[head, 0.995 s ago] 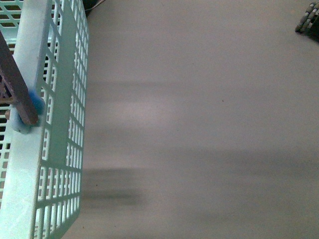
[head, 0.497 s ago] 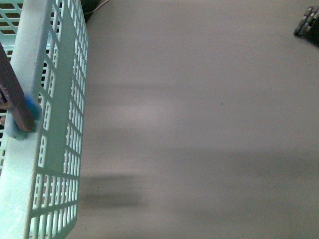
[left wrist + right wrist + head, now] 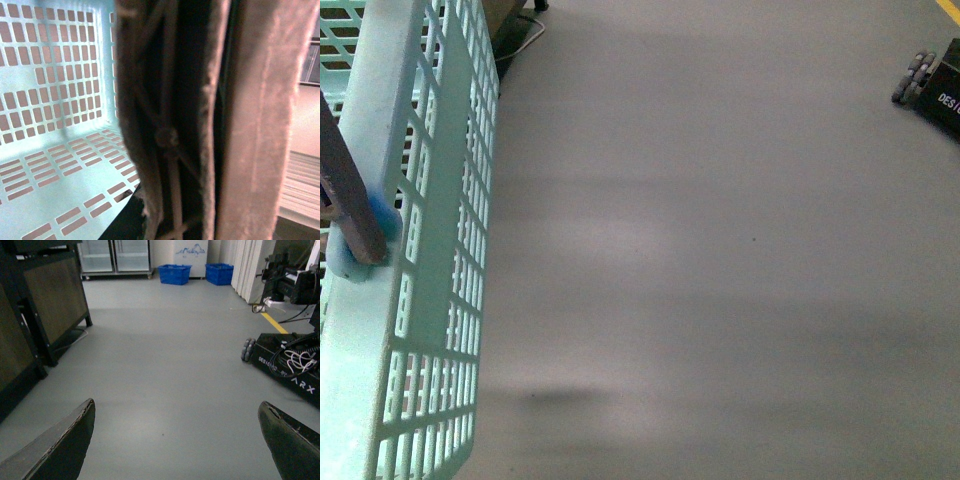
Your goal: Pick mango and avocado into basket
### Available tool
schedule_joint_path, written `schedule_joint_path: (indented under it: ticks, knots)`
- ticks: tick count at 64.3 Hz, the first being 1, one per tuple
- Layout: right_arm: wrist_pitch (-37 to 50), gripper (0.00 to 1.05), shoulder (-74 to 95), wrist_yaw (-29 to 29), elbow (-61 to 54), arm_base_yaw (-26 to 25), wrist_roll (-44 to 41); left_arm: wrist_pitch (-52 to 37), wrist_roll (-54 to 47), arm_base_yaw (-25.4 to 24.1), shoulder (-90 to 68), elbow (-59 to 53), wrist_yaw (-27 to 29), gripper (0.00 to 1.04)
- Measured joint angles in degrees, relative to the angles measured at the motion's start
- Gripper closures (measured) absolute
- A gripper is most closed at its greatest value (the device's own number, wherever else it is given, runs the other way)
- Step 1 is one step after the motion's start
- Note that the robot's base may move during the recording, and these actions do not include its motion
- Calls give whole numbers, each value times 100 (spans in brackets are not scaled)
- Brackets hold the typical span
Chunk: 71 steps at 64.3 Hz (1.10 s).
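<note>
The light turquoise slotted basket (image 3: 420,250) fills the left edge of the front view, and its brown handle (image 3: 345,200) crosses the rim. In the left wrist view the handle (image 3: 260,125) stands very close, filling the middle and right, with the basket's slotted floor (image 3: 75,175) behind it. My left gripper (image 3: 185,210) is shut on the basket's handle, and its fingers barely show. My right gripper (image 3: 175,445) hangs open over bare grey floor, with nothing between its dark fingertips (image 3: 60,445). The mango and the avocado are out of view.
A black wheeled robot base (image 3: 290,360) stands on the right and also shows in the front view (image 3: 930,80). A dark cabinet (image 3: 40,315) lines the left. Two blue crates (image 3: 175,274) and glass-door fridges (image 3: 115,255) stand at the far wall. A yellow floor line (image 3: 274,322) runs nearby.
The front view has shifted over the floor: the black wheeled base at the upper right has come further into view. The basket stays at the left edge, held.
</note>
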<state>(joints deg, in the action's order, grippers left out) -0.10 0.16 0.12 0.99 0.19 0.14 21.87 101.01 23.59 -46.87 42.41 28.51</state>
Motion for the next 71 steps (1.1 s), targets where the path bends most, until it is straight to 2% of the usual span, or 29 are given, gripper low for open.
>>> schedule_joint_path:
  ticks: [71]
  knots:
    - [2, 9, 0, 2, 0, 2, 4, 0, 0, 2, 0, 11, -2, 90]
